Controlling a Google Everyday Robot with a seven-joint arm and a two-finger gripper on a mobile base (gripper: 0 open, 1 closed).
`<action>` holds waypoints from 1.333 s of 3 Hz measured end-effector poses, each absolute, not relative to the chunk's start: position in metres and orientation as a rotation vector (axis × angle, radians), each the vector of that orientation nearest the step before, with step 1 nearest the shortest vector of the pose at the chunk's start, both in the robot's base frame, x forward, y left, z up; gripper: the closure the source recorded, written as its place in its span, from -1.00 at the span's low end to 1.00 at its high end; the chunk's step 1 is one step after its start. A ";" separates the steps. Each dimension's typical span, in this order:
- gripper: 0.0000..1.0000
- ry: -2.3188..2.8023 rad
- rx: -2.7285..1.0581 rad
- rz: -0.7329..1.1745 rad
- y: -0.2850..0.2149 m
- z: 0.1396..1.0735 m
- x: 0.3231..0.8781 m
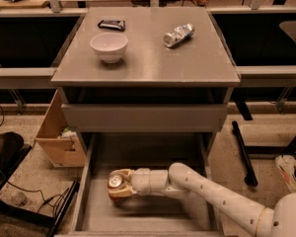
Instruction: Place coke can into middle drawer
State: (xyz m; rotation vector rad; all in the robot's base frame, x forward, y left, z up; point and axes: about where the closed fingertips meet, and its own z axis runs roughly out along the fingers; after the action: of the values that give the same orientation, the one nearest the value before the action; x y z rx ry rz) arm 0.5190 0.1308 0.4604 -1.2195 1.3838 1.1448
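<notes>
One small red coke can (115, 180) with a silver top stands upright between the cream fingers (122, 193) of the gripper (114, 183), which are opening around it. It is low over the left floor of the wide grey metal middle drawer (153, 154). Its lettering cannot be read.

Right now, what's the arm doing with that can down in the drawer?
Arm's gripper low inside the middle drawer, opening around the coke can. Can upright, top showing. White bowl and silver can up on the cabinet top, out of the way.
</notes>
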 end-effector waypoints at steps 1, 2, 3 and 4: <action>-0.23 1.384 -1.219 1.145 0.131 0.460 0.519; -0.68 1.384 -1.220 1.145 0.131 0.460 0.519; -1.00 1.384 -1.220 1.145 0.131 0.460 0.519; -1.00 1.376 -1.234 1.144 0.134 0.467 0.518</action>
State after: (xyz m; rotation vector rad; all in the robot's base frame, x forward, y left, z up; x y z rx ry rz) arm 0.5182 0.1337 0.4670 -1.2338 1.3762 1.1438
